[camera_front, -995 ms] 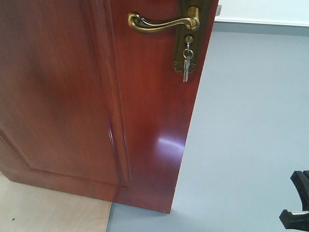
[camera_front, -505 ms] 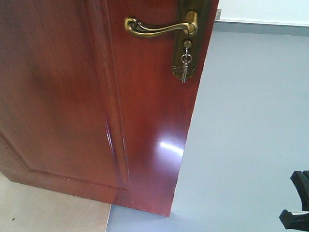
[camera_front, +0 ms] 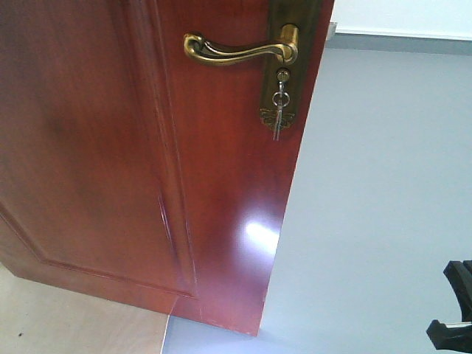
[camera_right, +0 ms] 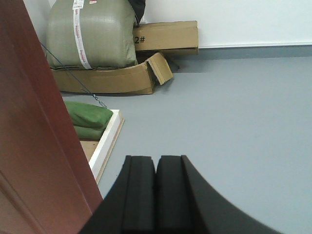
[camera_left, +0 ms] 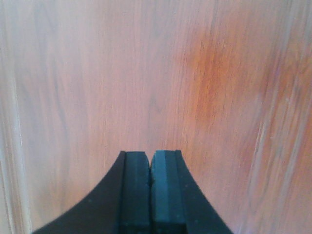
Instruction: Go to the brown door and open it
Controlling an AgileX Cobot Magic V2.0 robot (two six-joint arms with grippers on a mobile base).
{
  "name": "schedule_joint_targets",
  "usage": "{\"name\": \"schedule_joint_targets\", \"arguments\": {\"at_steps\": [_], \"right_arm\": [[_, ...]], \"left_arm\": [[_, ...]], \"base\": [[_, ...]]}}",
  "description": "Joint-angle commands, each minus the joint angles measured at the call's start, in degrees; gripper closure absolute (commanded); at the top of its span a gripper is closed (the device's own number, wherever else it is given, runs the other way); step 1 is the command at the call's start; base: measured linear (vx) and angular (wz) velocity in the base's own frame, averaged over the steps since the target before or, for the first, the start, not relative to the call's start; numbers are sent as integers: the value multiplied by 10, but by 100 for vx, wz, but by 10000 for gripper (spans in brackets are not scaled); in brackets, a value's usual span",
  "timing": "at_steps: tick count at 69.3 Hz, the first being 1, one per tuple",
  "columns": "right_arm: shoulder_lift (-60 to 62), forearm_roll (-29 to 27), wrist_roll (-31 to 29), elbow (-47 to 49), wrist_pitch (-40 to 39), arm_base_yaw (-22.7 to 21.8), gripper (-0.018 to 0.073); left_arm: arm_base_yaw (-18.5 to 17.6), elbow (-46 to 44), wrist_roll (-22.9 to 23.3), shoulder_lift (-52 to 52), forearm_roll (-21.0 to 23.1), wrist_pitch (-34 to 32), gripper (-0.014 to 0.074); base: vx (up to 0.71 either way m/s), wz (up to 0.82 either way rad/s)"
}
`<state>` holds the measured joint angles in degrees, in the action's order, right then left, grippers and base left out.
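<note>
The brown door (camera_front: 147, 162) fills the left of the front view and stands ajar, its free edge giving onto grey floor (camera_front: 383, 192); it looks a heavy, rigid slab with a glossy, slippery varnish, so I judge a push on the flat panel apt to skid. The curved brass lever handle (camera_front: 236, 50), above the keys (camera_front: 277, 114) in the lock plate (camera_front: 284, 66), is the surest hold. The left gripper (camera_left: 150, 168) is closed on nothing, close against the wood, and the right gripper (camera_right: 156, 168) is closed and empty beside the door's edge.
</note>
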<state>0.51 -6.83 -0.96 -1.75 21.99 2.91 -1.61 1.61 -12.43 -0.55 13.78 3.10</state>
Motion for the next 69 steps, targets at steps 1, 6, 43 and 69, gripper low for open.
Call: {"name": "schedule_joint_targets", "arguments": {"at_steps": [1,6,43,69], "right_arm": [[9,1,-5,-1,-46,-1,559],[9,1,-5,-1,-46,-1,559],[9,1,-5,-1,-47,-1,559],[9,1,-5,-1,-47,-1,559]], "left_arm": [[1,12,2,-10,-3,-45,580],[1,12,2,-10,-3,-45,580],[1,12,2,-10,-3,-45,580],[1,12,2,-10,-3,-45,580]], "base": [[0,0],[0,0],[0,0],[0,0]]}}
